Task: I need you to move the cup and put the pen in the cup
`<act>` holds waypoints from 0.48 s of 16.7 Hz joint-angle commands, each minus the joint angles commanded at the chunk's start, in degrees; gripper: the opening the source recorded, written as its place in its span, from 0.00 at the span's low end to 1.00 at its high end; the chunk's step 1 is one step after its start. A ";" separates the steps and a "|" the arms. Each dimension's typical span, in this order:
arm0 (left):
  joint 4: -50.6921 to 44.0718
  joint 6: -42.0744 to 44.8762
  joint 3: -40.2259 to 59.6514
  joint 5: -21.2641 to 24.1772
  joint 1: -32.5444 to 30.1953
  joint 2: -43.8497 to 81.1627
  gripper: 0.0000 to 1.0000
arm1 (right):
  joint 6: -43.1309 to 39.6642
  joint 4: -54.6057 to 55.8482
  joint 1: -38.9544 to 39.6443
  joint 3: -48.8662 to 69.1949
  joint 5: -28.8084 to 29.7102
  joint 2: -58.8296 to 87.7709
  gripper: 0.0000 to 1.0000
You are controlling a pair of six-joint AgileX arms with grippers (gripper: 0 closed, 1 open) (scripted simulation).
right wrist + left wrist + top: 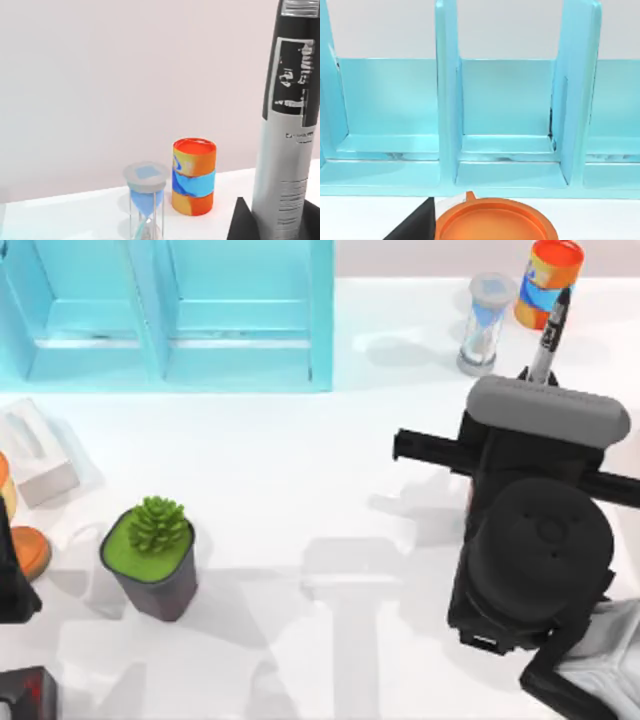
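Note:
The pen [549,332], black with a grey labelled band, stands upright at the table's back right. My right gripper [540,378] is shut on its lower part, under the grey wrist housing. In the right wrist view the pen [287,150] rises tall, with a black finger [242,222] against its base. The cup [32,552] shows as a copper-orange shape at the far left edge, partly hidden by my left arm [12,585]. In the left wrist view its round rim [495,222] sits close below the camera, next to a black part of the left gripper [415,227].
A turquoise shelf [170,310] spans the back left. An hourglass [483,325] and an orange-and-blue can [548,280] stand just behind the pen. A dark pot with a green plant [152,555] and a white box [40,455] sit on the left.

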 joint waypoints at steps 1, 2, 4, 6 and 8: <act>0.00 0.00 0.00 0.00 0.00 0.00 1.00 | 0.12 0.18 -0.47 0.11 -0.51 0.38 0.00; 0.00 0.00 0.00 0.00 0.00 0.00 1.00 | 0.26 0.37 -0.93 0.25 -1.03 0.74 0.00; 0.00 0.00 0.00 0.00 0.00 0.00 1.00 | 0.53 0.73 -1.91 0.48 -2.03 1.50 0.00; 0.00 0.00 0.00 0.00 0.00 0.00 1.00 | 0.74 1.05 -2.93 0.67 -2.98 2.30 0.00; 0.00 0.00 0.00 0.00 0.00 0.00 1.00 | 0.98 1.40 -3.92 0.91 -3.96 3.05 0.00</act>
